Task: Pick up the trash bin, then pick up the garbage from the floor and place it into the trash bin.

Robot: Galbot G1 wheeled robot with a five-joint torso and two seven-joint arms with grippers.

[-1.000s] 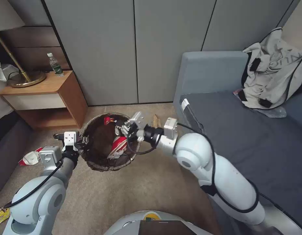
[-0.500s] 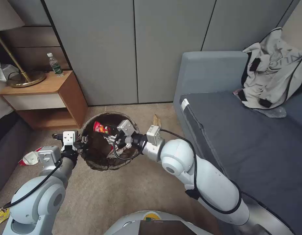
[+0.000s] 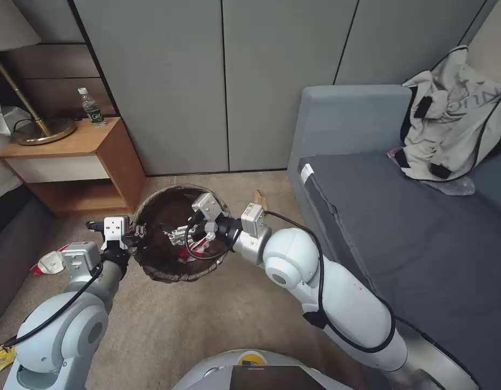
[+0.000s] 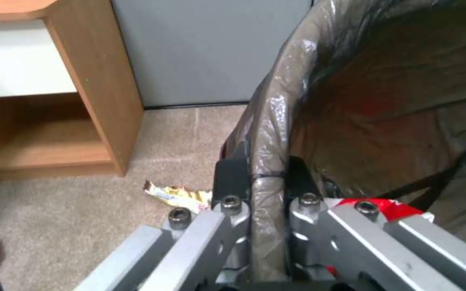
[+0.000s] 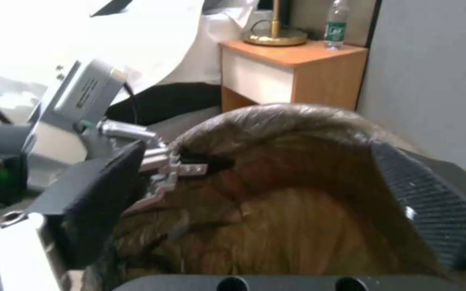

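We clamp our left gripper [image 4: 260,190] jaws on the brown-bagged round bin's rim [image 3: 153,271]; right gripper [image 3: 177,234] jaws apart inside, could snag the liner.

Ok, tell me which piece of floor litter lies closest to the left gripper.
The yellow wrapper, lying on the carpet right beside the left gripper; the red-and-white carton sits farther out.

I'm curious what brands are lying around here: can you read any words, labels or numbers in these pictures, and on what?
Nothing reads with certainty.
Garment on the sofa: large letters, creased, unreadable.
Water bottle: green label, too small.
Snack wrapper on the floor: print blurred.
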